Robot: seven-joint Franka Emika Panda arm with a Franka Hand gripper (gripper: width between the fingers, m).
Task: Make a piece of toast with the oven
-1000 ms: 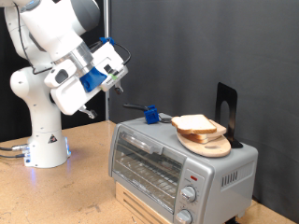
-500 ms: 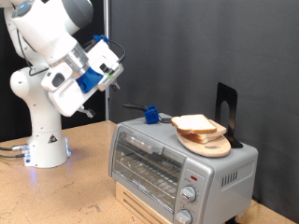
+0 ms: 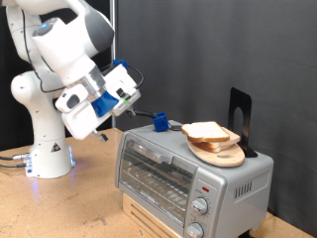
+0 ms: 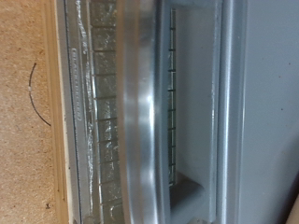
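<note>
my gripper (image 3: 132, 91) hung above the oven (image 3: 188, 174); toast (image 3: 210, 132) lay on its board (image 3: 220, 152). wrist view showed only the oven's door (image 4: 140, 112). my jaws stood fully open.

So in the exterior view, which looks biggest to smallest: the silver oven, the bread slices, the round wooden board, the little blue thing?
1. Oven
2. Bread slices and wooden board: look alike, board partly covered
3. Blue thing

No readable text, brand or number anywhere except on the oven (image 3: 188, 171) — it looks like BLACK+DECKER.
</note>
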